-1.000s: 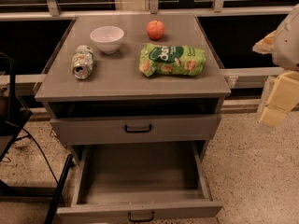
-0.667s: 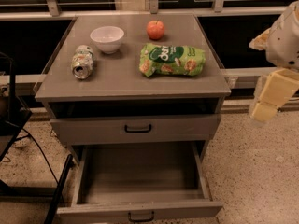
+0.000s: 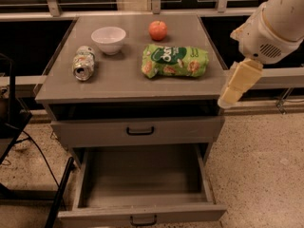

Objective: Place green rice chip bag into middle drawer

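Grey metal cabinet [image 3: 118,82] with a flat top; the wide shallow grey middle drawer [image 3: 142,177] is pulled out, bare inside, and the closed grey drawer [image 3: 95,132] sits above it. The white robot arm's cream gripper [image 3: 230,95] hangs off the cabinet's right edge, above top level and apart from everything. It is open; it carries nothing. The crinkly bright-green rice chip bag [image 3: 175,61] lies flat on the top, right of centre. White bowl [image 3: 109,38], crushed silver-green can [image 3: 83,63] and red-orange apple [image 3: 157,30] sit nearby.

Step in hand, as I read it: approach, bag not yet grasped. The next move calls for bringing the gripper over the top, moving left to the bag and avoiding the apple just behind it.
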`<action>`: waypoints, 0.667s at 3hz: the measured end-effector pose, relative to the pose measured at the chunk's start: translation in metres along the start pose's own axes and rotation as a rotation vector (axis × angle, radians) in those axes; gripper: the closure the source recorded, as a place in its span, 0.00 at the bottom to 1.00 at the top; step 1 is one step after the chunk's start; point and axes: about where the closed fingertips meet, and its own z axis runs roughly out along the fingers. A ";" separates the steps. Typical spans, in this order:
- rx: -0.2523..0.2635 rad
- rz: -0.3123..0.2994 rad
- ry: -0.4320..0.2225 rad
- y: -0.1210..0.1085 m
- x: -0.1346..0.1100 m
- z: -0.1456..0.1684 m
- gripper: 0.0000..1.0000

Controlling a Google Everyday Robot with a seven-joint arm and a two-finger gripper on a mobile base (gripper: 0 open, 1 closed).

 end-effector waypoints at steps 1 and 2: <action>0.053 0.042 -0.051 -0.061 -0.021 0.051 0.00; 0.053 0.042 -0.051 -0.061 -0.021 0.051 0.00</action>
